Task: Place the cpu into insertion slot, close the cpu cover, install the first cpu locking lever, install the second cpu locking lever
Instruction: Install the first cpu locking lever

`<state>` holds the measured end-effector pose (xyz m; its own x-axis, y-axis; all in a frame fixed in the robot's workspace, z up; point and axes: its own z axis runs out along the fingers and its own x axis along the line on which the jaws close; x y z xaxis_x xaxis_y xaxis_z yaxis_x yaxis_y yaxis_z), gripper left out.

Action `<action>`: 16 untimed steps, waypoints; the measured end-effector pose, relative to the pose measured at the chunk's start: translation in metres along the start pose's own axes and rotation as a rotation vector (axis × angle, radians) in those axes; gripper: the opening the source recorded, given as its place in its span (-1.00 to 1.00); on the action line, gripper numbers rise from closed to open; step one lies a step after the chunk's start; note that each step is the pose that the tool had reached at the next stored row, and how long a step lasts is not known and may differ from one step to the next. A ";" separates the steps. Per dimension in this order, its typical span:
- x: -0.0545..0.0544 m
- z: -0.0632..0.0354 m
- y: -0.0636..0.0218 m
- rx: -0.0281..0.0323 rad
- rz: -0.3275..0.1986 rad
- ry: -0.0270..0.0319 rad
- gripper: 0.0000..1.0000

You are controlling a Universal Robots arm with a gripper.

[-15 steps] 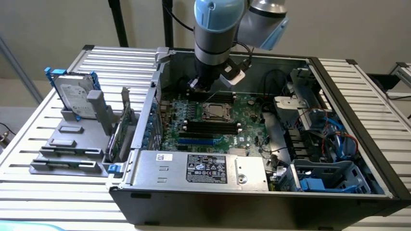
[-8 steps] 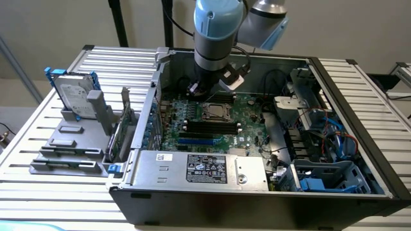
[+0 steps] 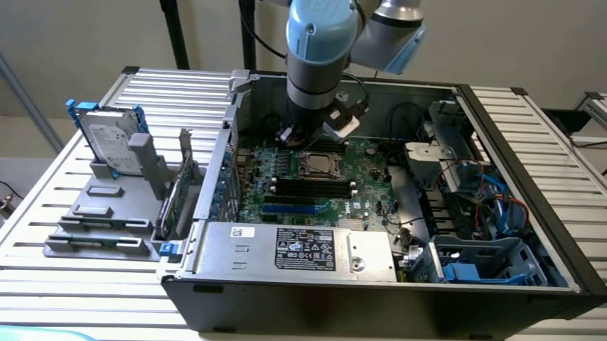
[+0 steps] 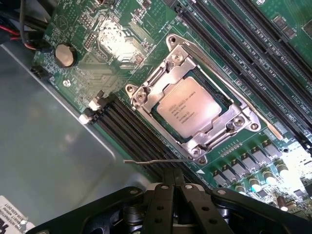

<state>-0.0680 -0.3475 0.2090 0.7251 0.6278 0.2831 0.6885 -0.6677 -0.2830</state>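
Observation:
The cpu lies flat in the insertion slot of the green motherboard, its silvery top facing up. The cpu cover is down over it, framing the chip. One locking lever runs straight along one side of the socket. A second thin wire lever sticks out sideways from the socket's corner, over the memory slots. My gripper is shut with nothing in it, its tips just beside that loose lever. In the exterior view the gripper hangs inside the case just behind the socket.
Black memory slots flank the socket on both sides. A coin battery sits on the board. The case walls, the power supply and a blue drive cage hem the board in. A hard drive stands on a grey fixture outside.

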 end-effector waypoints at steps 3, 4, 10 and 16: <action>-0.001 0.0020 0.0006 -0.0052 0.000 -0.0050 -0.79; -0.001 0.0027 0.0008 -0.0060 0.000 -0.0058 -0.79; -0.002 0.0059 0.0013 -0.0089 0.000 -0.0086 -0.79; -0.001 0.0089 0.0003 -0.0096 0.000 -0.0091 -0.79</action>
<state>-0.0684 -0.3448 0.2005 0.7251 0.6315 0.2747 0.6886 -0.6714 -0.2741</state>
